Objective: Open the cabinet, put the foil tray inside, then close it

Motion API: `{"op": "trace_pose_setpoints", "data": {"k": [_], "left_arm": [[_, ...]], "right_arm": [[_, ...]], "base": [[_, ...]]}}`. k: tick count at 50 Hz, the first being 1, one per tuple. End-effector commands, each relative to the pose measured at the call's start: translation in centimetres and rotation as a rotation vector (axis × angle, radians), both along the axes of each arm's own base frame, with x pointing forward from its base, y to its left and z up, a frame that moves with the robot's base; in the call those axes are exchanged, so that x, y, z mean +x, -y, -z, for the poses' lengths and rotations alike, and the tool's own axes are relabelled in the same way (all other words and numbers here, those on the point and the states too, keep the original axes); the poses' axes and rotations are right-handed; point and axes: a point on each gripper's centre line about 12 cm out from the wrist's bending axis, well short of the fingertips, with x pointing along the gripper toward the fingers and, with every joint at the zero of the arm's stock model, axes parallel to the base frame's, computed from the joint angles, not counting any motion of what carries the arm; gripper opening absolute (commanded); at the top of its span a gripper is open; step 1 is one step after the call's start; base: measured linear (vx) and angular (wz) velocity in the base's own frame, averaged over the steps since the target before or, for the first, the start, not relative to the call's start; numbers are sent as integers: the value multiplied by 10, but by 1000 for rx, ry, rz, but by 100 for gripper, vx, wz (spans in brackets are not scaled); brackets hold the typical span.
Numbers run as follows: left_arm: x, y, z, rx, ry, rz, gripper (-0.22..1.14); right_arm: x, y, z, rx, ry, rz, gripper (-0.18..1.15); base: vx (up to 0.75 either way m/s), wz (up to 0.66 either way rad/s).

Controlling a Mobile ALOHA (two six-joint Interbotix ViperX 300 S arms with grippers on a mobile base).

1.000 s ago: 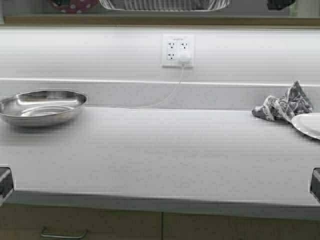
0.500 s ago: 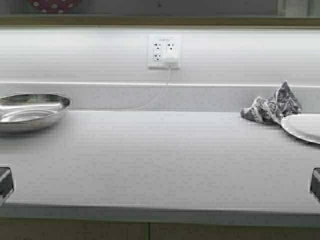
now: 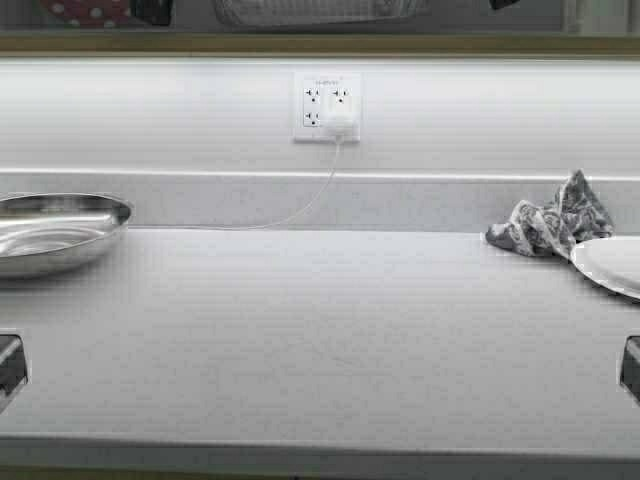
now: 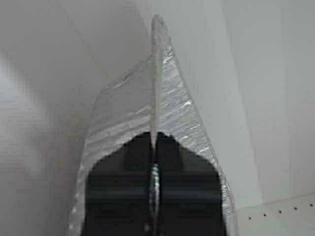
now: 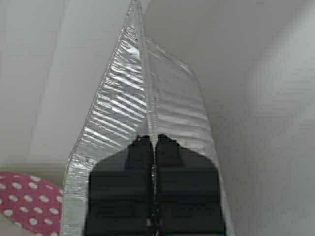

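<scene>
Both grippers, left gripper (image 4: pixel 153 147) & right gripper (image 5: pixel 151 140), are clamped on the foil tray (image 4: pixel 170 105) rim, tray w/in white cabinet (image 4: pixel 256 73) walls. Base rolled fwd/right since a sec ago; tray's back atop the high view, so placing's nearly done.

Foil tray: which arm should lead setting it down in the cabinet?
Neither clearly. Left gripper and right gripper each pinch the foil tray rim inside white walls; lower together.
</scene>
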Motion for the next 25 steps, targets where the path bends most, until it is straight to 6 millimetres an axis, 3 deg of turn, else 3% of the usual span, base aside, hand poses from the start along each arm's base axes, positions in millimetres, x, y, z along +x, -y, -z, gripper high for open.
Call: {"op": "trace_pose_setpoints", "data": {"k": [1, 25], "left_arm": [[-3, 3, -18, -16, 39, 8, 3], [-7, 0, -5, -48, 2, -6, 3]], "right_arm": [[0, -1, -14, 14, 23, -1, 8], [-2, -1, 3, 1, -18, -2, 8]], "base": [[8, 2], [6, 0]]}}
